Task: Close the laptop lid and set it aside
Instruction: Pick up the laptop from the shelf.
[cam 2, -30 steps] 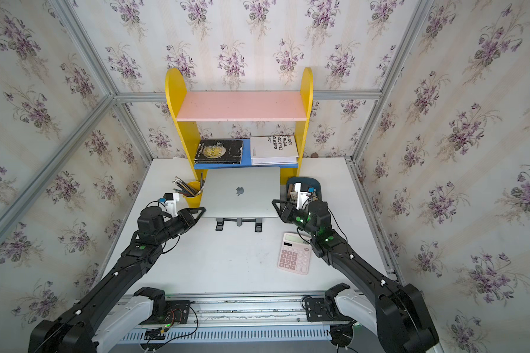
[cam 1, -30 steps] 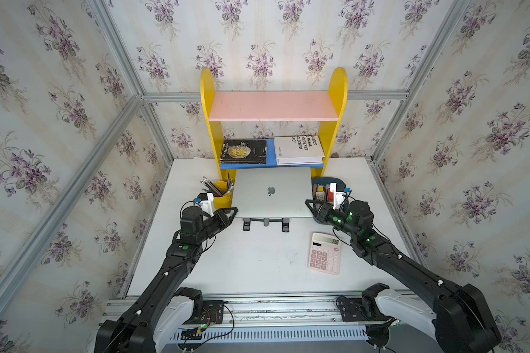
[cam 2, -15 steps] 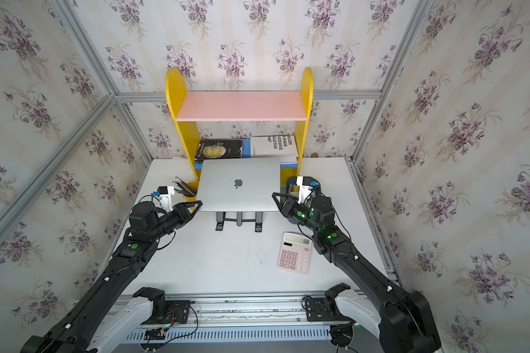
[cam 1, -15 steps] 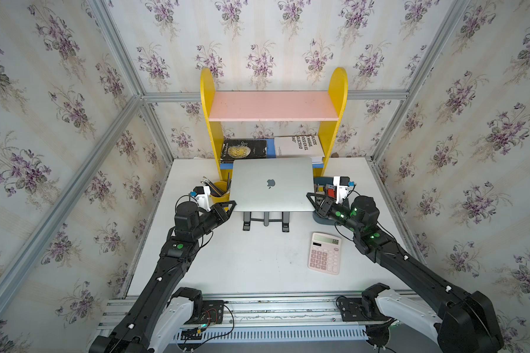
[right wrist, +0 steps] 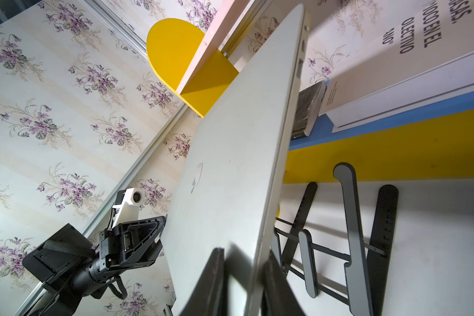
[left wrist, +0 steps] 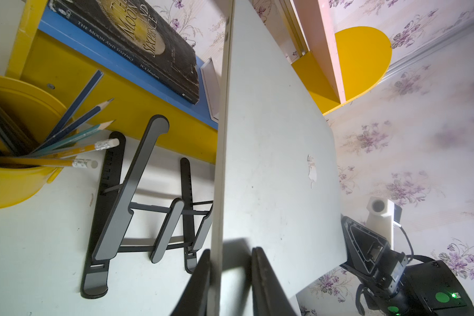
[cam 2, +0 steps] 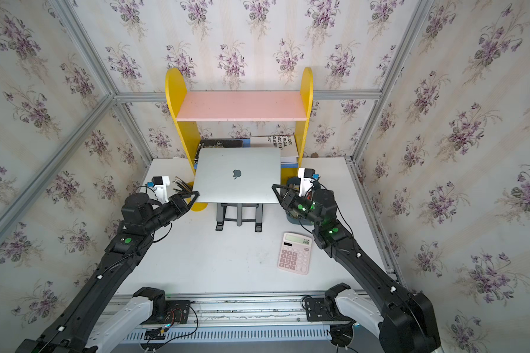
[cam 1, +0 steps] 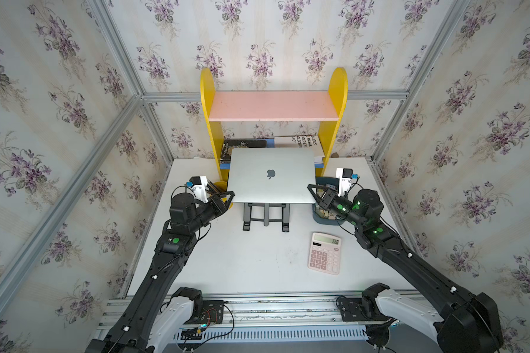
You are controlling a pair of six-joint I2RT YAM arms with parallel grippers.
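Both claws were pinching: the left claw (cam 1: 230, 195) and right claw (cam 1: 311, 192) each clamped a side edge of the slim silver aluminium laptop (cam 1: 270, 186), its thin silver lid (cam 2: 221, 171) shut, sharing the weight level above the black folding stand (cam 1: 266, 214), presumably for carrying aside.

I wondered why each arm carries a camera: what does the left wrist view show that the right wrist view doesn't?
Left wrist only: pencils and the right end effector. Right wrist only: lettering on the white book and the left end effector. Both: the closed laptop, gripped at its edges, clear of the black stand.
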